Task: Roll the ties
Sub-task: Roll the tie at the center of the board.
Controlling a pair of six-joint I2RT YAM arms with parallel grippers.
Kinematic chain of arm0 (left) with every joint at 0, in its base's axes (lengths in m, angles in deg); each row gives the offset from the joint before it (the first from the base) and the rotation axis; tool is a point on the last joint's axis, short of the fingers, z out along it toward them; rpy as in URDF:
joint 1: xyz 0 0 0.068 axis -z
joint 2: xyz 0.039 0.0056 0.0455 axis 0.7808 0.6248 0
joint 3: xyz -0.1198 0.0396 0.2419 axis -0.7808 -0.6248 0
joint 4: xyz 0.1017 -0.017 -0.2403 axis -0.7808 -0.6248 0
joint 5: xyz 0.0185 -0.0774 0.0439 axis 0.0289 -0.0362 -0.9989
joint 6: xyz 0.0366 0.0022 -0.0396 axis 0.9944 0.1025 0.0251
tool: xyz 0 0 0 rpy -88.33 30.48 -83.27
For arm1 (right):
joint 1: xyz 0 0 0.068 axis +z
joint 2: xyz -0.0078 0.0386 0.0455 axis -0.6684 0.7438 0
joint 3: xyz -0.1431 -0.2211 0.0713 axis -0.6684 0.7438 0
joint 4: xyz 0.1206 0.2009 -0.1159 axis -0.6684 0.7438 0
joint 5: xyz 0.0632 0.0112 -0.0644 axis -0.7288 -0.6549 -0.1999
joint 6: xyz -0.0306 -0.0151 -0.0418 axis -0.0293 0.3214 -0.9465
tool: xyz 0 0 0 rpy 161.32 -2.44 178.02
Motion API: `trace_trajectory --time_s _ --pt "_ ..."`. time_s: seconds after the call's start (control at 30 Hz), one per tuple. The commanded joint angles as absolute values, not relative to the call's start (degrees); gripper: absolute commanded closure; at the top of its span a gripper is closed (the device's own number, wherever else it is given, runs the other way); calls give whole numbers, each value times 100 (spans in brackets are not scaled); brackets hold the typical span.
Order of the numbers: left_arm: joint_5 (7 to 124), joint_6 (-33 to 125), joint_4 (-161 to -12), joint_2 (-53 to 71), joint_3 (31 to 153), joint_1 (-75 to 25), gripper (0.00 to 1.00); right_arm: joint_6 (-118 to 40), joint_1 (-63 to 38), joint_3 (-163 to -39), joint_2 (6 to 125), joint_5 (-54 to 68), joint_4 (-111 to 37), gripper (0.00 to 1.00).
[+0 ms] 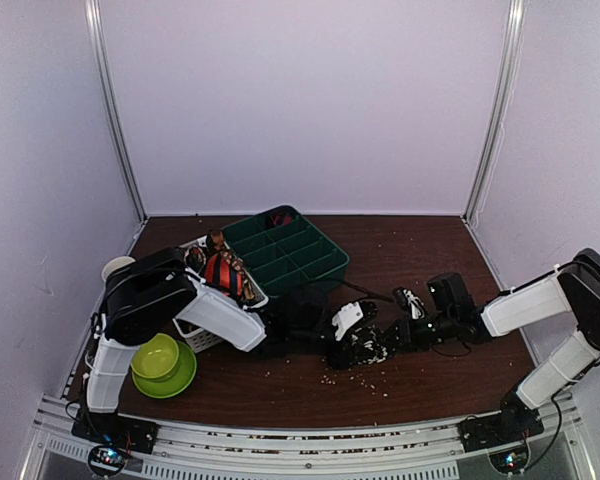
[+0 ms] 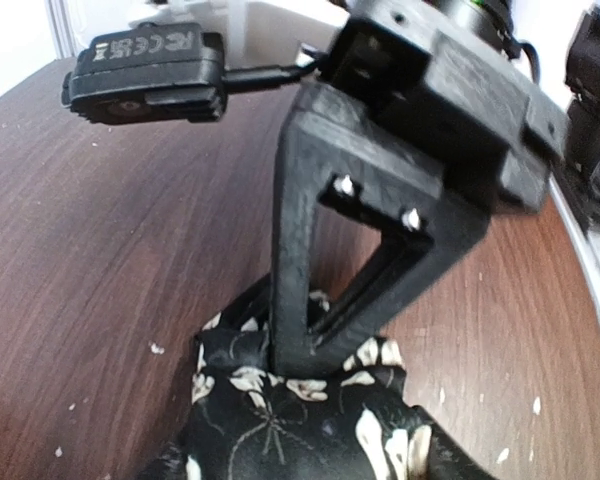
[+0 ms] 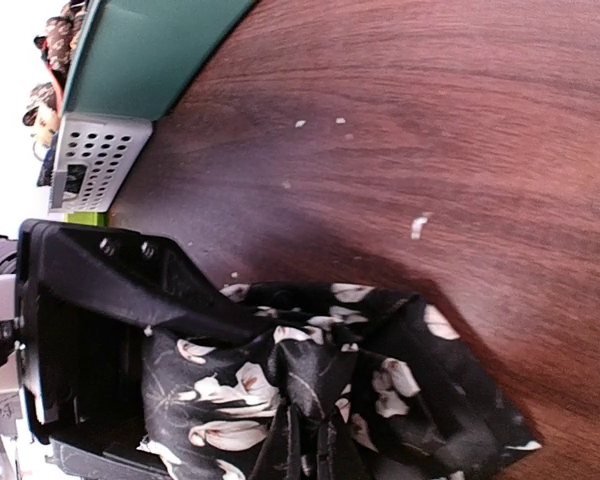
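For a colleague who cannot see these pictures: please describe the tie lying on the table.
On the dark brown wooden table, look at the middle, near the front. There lies the crumpled black fabric necktie with cream-white flowers. Unlike it, the red-and-black striped tie sits in the white perforated basket, further left.

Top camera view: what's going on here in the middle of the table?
Both arms reach to the middle of the table, where the black tie with cream flowers lies bunched in a heap, not neatly rolled. The left gripper and right gripper meet at it from either side, a finger pressing into the fabric. The right one is clamped shut; the left is still open. A striped tie sits in the white basket.
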State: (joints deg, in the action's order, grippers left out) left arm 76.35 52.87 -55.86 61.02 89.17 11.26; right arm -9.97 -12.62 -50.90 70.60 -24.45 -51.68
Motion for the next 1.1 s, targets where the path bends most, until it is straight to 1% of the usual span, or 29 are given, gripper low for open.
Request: trace_trajectory --time_s 0.0,0.1,0.13,0.17,0.23,0.27,0.3,0.37,0.5,0.6,0.7,0.8,0.9,1.07 --pt "7694 5373 -5596 6379 9275 1202 48 -1156 -1277 -4878 7225 -1850 -4258 100" --pt "7680 5488 -5681 6359 9153 1213 62 -1163 -1284 -4906 7094 -1983 -4214 100" --pt "7669 5541 -5706 6333 9075 1216 66 -1165 -1304 -4935 7012 -2027 -4146 98" --pt "7651 5594 -5748 6296 8976 1220 68 -1171 -1348 -4972 6913 -2088 -4072 91" --pt "7628 5716 -5888 6223 8814 1226 71 -1152 -1496 -5001 6685 -2256 -3947 73" --pt "7614 5755 -5913 6191 8724 1228 73 -1118 -1588 -4997 6540 -2335 -3915 62" --pt "7611 5769 -5910 6160 8644 1230 74 -1087 -1675 -5009 6366 -2415 -3877 56" --pt "7609 5820 -5907 6130 8518 1230 75 -1070 -1801 -5088 6182 -2509 -3704 48" --pt "7617 5856 -5929 6147 8494 1230 76 -1205 -1907 -5316 6007 -2412 -3219 36" --pt "7622 5855 -5909 6166 8529 1230 76 -1352 -1925 -5412 6301 -2338 -3090 31" --pt "7609 5857 -5917 6175 8550 1230 76 -1257 -1890 -5357 6785 -2670 -3528 26" --pt "7600 5871 -5934 6160 8544 1230 76 -1146 -1754 -5286 7037 -2960 -3956 25" --pt "7584 5884 -5934 6158 8541 1230 76 -850 -1629 -5185 7086 -3389 -4561 28" --pt "7587 5919 -5958 6174 8557 1230 76 -583 -1531 -5062 6815 -3616 -5137 35"
